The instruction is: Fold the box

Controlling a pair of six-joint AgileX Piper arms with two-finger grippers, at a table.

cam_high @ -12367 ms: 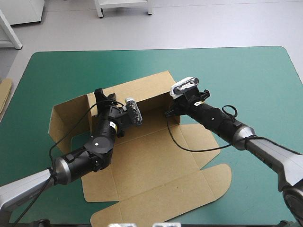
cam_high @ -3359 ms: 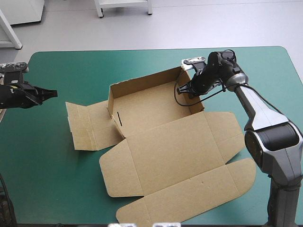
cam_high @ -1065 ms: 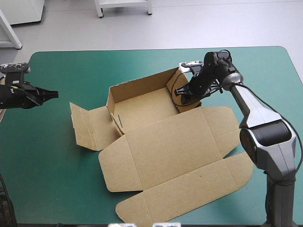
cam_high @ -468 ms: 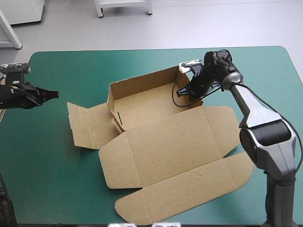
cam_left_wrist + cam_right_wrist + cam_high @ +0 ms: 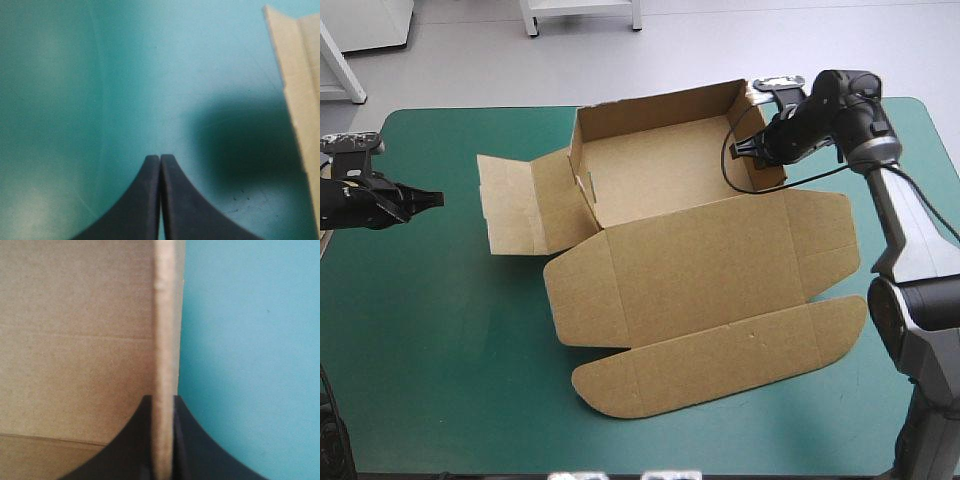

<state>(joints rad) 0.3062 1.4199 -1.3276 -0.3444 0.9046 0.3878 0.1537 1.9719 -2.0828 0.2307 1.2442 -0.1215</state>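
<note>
The teal-green cover (image 5: 440,330) spreads under my left gripper (image 5: 432,199) at the table's 9 o'clock edge. Its black fingers are pressed together into one point, well apart from the box (image 5: 670,180). The brown box sits toward 12 o'clock as an open tray. Its side flap (image 5: 515,205) is opened out at 9 and its lid (image 5: 700,270) lies flat toward 6. At the tray's 3 o'clock wall, my right gripper (image 5: 757,150) is clamped on the upright board edge.
</note>
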